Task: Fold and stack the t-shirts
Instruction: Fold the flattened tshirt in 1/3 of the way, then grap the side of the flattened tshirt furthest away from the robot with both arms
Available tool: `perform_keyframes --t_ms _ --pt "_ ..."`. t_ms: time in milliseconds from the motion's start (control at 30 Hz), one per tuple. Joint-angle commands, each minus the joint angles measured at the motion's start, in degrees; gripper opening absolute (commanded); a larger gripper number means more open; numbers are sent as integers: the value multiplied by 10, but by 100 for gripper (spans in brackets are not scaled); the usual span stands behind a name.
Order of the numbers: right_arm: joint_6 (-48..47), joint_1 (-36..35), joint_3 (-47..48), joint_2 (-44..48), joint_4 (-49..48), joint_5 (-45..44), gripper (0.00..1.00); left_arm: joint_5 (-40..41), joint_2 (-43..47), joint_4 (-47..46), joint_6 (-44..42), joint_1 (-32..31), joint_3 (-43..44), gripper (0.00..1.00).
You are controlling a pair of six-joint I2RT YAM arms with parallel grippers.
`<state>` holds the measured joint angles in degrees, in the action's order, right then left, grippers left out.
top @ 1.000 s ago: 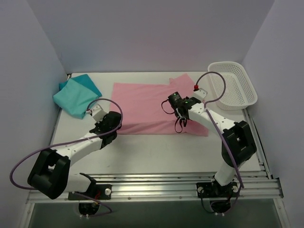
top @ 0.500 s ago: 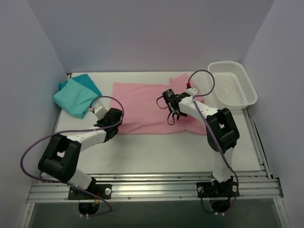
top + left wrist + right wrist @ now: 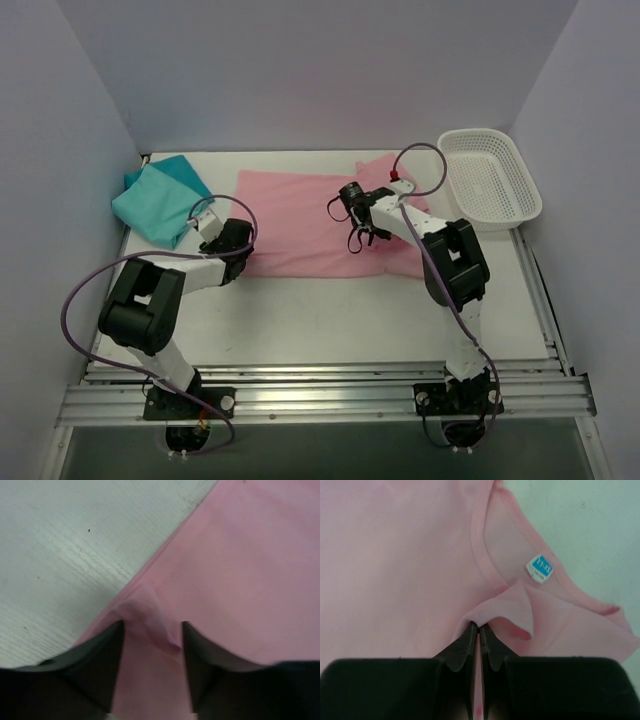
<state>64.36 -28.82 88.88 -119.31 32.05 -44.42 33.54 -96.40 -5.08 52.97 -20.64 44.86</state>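
The light pink t-shirt (image 3: 300, 222) lies flat across the middle of the table. The teal t-shirt (image 3: 155, 200) sits bunched at the far left. My left gripper (image 3: 235, 243) is at the pink shirt's near-left edge. In the left wrist view its jaws (image 3: 152, 627) stand open over the pink cloth (image 3: 240, 570), with a small wrinkle between the fingers. My right gripper (image 3: 358, 236) is over the shirt's right part. In the right wrist view it (image 3: 479, 625) is shut on a raised fold of pink cloth (image 3: 395, 555) beside the neckline and its blue label (image 3: 540, 568).
A white mesh basket (image 3: 478, 132) stands at the back right. Walls close the table on the left, back and right. White tabletop (image 3: 60, 545) shows just left of the pink shirt's edge and along the near side.
My left gripper has moved up to the pink shirt's left edge and opened. My right gripper has carried its pinch of pink cloth back and left, shortening the shirt's near side.
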Motion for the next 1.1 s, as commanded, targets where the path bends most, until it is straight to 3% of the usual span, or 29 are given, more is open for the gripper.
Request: perform_keyframes --t_ms 0,33,67,133,200,400,533,667,767,900,1067 --pt "13 12 38 -23 39 -43 1 -28 -18 -50 -21 17 36 84" --pt "11 16 56 -28 42 -45 23 -30 -22 -54 -25 19 41 100" --pt "8 19 66 -30 44 -47 38 -32 -29 -54 -34 21 48 94" --pt "-7 30 89 -37 43 -51 72 -44 -34 -36 -39 33 79 94" --pt "-19 38 130 -42 42 -54 79 -52 -32 -20 -48 44 105 94" --pt "-63 60 237 -50 48 -40 82 -78 -11 43 -88 54 220 94" --pt "-116 68 249 -49 -17 -23 82 -109 -33 69 -117 69 300 94" --pt "-212 97 236 -62 -159 99 79 -157 -118 81 -154 87 400 94" --pt "-249 117 288 -109 -191 207 79 -216 -194 100 -168 110 489 94" --pt "-290 136 436 -225 -156 271 79 -293 -268 85 -168 138 557 94" --pt "-293 183 450 -256 -225 304 79 -355 -324 69 -164 154 598 94"
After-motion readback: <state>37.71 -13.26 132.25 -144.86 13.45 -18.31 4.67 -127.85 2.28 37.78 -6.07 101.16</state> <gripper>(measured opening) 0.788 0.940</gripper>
